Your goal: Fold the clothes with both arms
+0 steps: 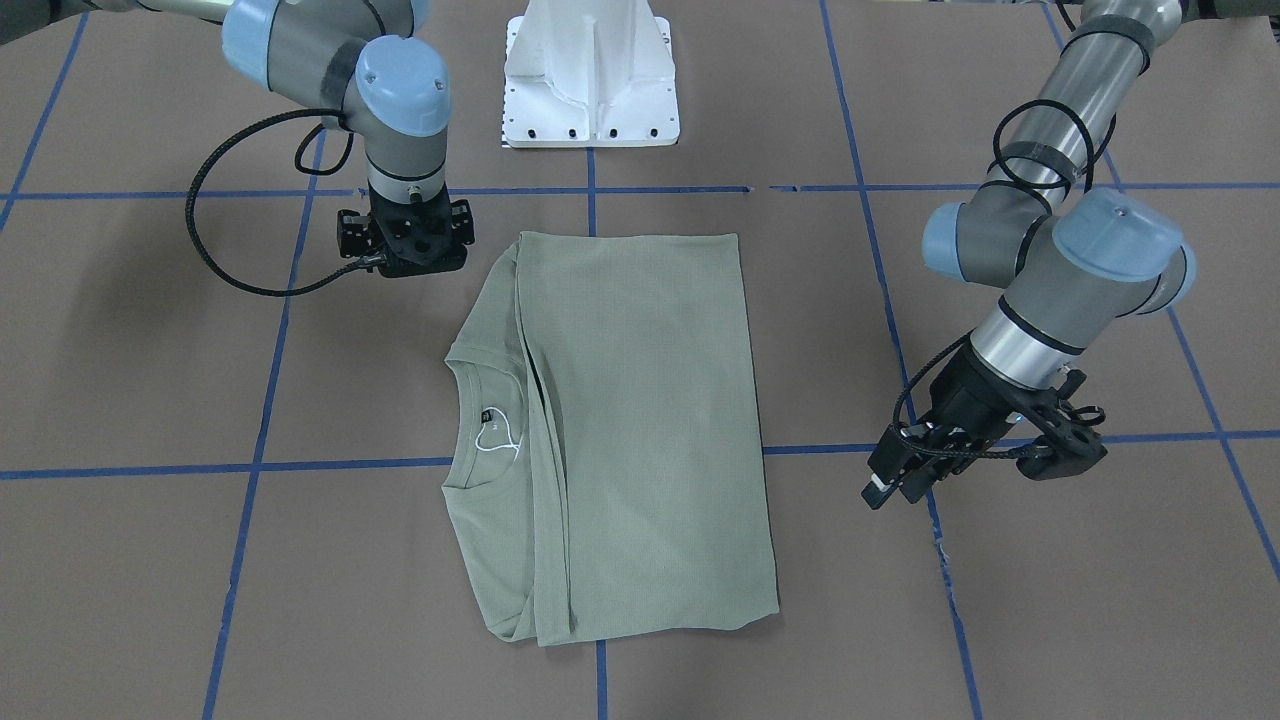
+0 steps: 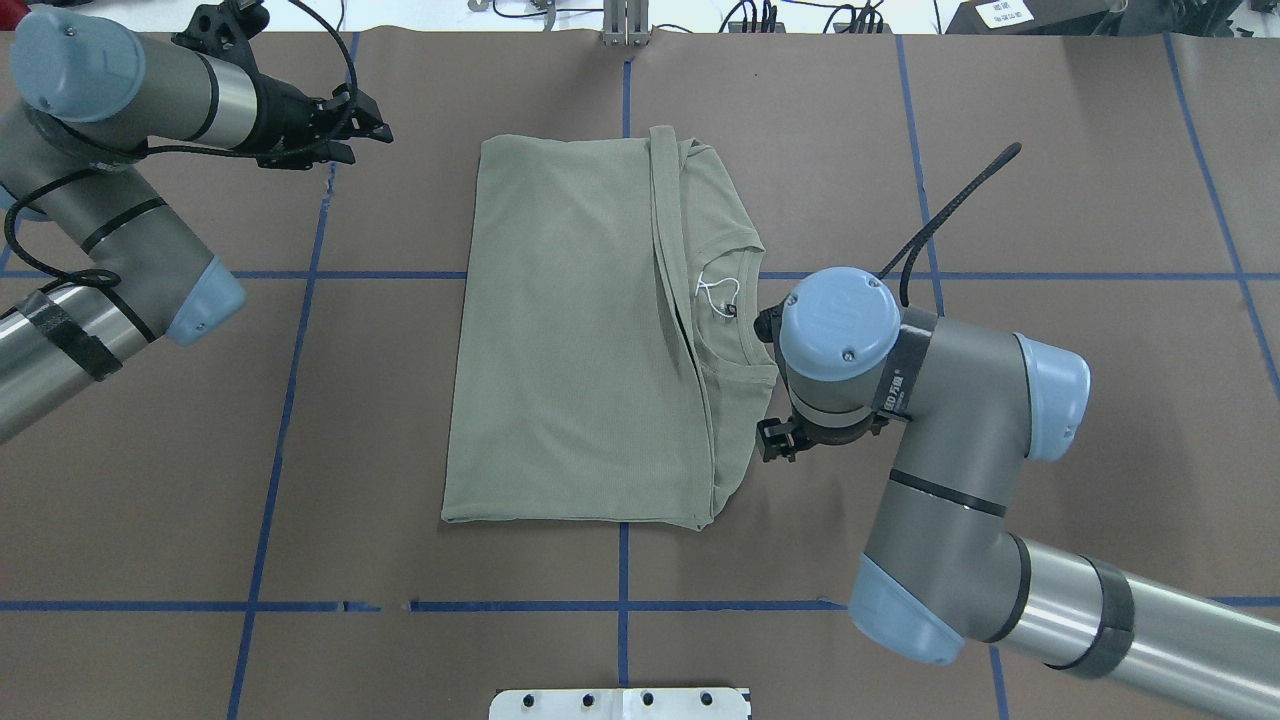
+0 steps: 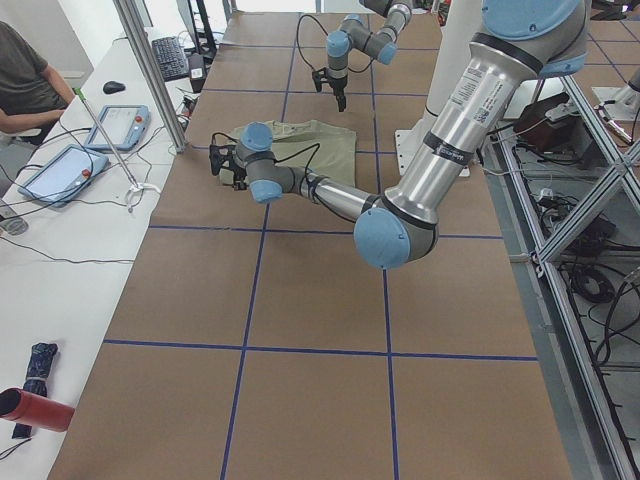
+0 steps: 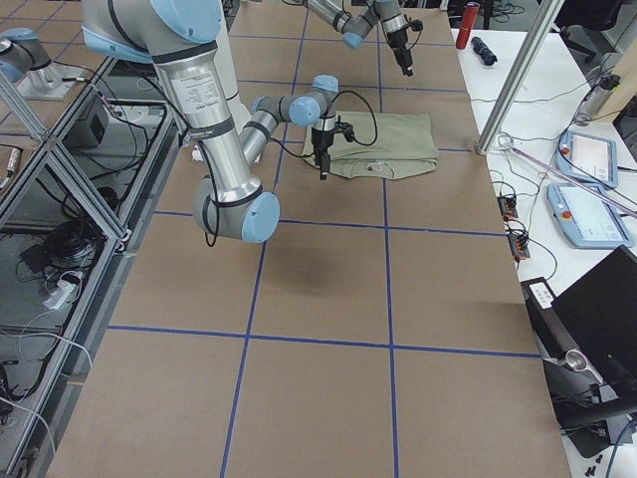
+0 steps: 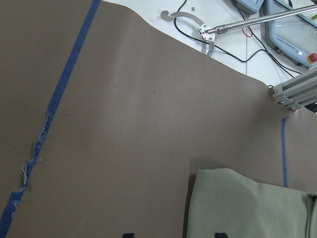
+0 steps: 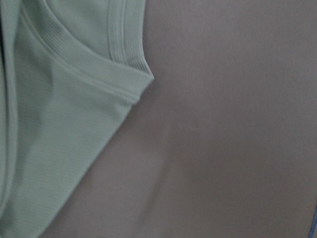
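Observation:
The sage-green shirt (image 1: 640, 420) lies flat on the brown table, folded into a tall rectangle, with its collar and black neck label (image 1: 487, 413) showing; it also shows in the overhead view (image 2: 570, 340). My left gripper (image 2: 362, 128) is open and empty, held above the table beside the shirt's far hem-side corner and apart from it; that corner (image 5: 237, 203) shows in the left wrist view. My right gripper (image 1: 405, 245) points straight down beside the collar-side shoulder edge (image 6: 143, 74). It is open.
The white pedestal base (image 1: 590, 80) stands at the robot's side of the table. Blue tape lines (image 2: 290, 400) grid the table. A side bench with control tablets (image 3: 60, 170), a metal post (image 3: 150, 70) and a seated person (image 3: 25, 80) lie beyond the far edge.

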You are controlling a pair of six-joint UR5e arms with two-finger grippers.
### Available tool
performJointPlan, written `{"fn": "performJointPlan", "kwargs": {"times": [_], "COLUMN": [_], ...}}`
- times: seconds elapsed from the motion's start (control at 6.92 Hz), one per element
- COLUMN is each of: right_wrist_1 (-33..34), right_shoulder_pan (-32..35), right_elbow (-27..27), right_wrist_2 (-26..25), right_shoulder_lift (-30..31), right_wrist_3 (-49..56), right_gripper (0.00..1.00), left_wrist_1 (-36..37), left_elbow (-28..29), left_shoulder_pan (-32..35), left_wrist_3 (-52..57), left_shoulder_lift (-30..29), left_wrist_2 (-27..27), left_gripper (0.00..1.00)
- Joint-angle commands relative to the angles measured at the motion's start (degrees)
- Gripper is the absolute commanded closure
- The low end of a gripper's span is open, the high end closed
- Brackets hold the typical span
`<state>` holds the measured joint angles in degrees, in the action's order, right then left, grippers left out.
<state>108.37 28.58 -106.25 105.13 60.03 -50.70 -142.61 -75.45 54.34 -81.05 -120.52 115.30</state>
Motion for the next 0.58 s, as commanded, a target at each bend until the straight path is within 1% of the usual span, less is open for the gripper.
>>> {"fn": "performJointPlan", "kwargs": {"times": [0.0,0.14,0.29,0.43], "right_wrist_1": [-0.7,-4.4,-10.7,-12.0], "right_shoulder_pan": [3.3,3.4,3.4,3.5], "right_elbow": [7.1,13.7,21.0,27.3], "right_wrist_2": [0.0,0.0,-0.1,-0.2], "right_shoulder_lift": [-10.2,-15.4,-18.9,-22.7], "right_wrist_3": [-0.3,-2.7,-6.3,-6.4], "right_gripper": [0.0,0.0,0.0,0.0], "left_wrist_1": [0.1,0.1,0.1,0.2], "left_elbow": [-0.9,-1.1,-1.4,-2.2], "left_shoulder_pan": [0.3,0.6,0.7,0.8], "left_wrist_3": [-0.1,-0.1,-0.1,-0.2], "left_shoulder_lift": [0.0,0.0,0.0,0.2], "left_wrist_2": [1.4,1.5,1.9,2.2], "left_gripper": [0.37,0.37,0.37,0.37]}}
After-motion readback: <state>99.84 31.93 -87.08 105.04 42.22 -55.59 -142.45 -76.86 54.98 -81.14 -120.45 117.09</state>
